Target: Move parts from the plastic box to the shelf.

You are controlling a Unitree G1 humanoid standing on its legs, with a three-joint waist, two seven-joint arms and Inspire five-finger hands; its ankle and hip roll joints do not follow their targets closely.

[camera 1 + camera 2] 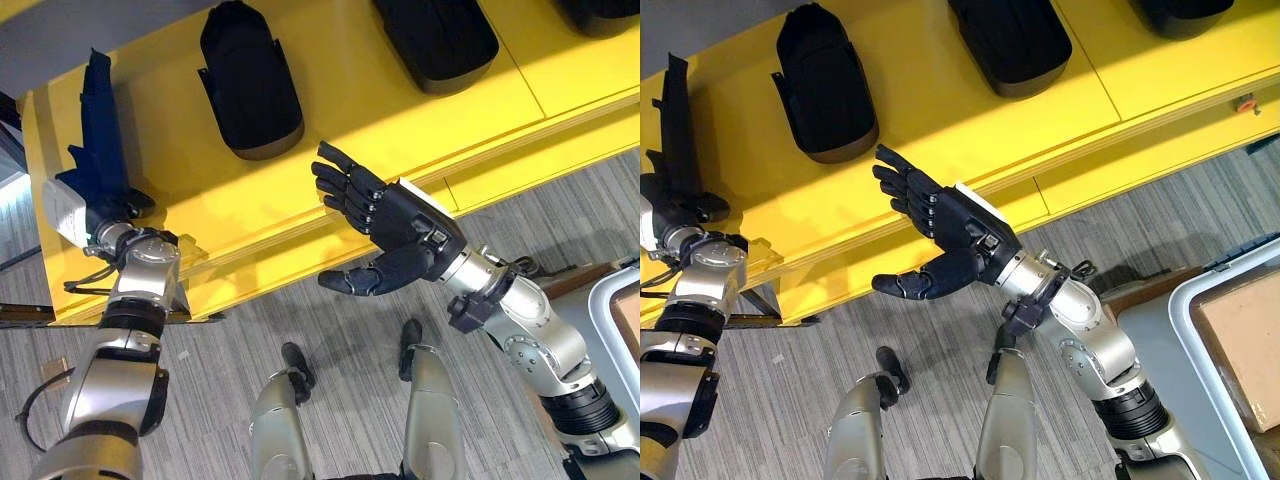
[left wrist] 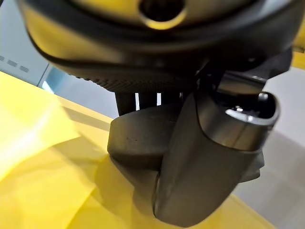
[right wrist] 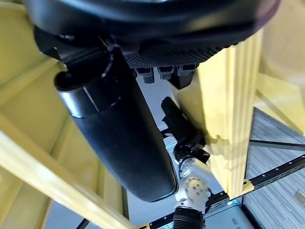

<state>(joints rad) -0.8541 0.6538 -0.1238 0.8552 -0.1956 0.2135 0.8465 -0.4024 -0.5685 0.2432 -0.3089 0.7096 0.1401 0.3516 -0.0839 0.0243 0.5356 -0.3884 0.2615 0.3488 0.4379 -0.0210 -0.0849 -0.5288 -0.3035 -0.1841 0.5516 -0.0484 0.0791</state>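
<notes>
Right hand (image 1: 400, 225) hovering at yellow shelf (image 1: 330, 150) front edge, fingers spread wide, holding nothing. Left hand (image 1: 100, 140) at shelf's left end, fingers closed, still holding a black part. Plastic box (image 1: 1200, 330) sitting on floor at right, brown cardboard (image 1: 1245, 345) inside. Beyond, black parts (image 1: 250, 85) resting on shelf.

Parts (image 1: 250, 80) on shelf (image 1: 330, 190)

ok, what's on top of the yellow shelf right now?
On the yellow shelf lie black parts: one near the middle, another beside it cut off by the frame edge. The left robot hand grips a black part over it; anything beneath it is hidden.
</notes>
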